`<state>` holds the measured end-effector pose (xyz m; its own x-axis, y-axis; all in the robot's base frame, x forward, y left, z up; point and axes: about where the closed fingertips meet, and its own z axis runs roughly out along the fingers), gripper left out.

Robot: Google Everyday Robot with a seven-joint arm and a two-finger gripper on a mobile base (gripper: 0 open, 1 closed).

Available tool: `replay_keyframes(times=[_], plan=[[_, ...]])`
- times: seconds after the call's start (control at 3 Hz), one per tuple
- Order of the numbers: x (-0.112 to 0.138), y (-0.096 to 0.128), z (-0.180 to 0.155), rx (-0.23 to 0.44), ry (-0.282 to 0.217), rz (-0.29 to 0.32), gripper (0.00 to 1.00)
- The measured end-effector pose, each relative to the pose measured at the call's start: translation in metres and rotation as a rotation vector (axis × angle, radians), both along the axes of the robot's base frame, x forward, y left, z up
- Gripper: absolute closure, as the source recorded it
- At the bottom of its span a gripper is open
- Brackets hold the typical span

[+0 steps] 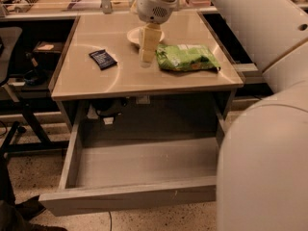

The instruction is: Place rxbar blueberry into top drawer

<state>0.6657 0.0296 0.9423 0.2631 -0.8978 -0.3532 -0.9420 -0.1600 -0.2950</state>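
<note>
The rxbar blueberry (102, 59), a small flat dark navy bar, lies on the left part of the tabletop (91, 83). The top drawer (144, 161) is pulled out below the table, with a grey floor and a dark item with a white piece at its back left. My gripper (146, 60) points down over the middle of the tabletop, to the right of the bar and apart from it, with nothing seen in it. My arm reaches in from the upper right.
A green crinkly bag (186, 57) lies just right of the gripper. A white dish (134, 34) sits behind it. My pale robot body (262, 162) fills the right side. A black chair base (19, 129) stands left of the drawer.
</note>
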Motion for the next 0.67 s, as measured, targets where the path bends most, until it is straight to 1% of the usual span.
replay_keyframes(times=[0.33,0.67], plan=[[0.0458,0.0417,-0.0043,0.042,-0.012,0.073,0.00],[0.0503,0.0485,-0.0082,0.054,-0.020,0.083,0.00]])
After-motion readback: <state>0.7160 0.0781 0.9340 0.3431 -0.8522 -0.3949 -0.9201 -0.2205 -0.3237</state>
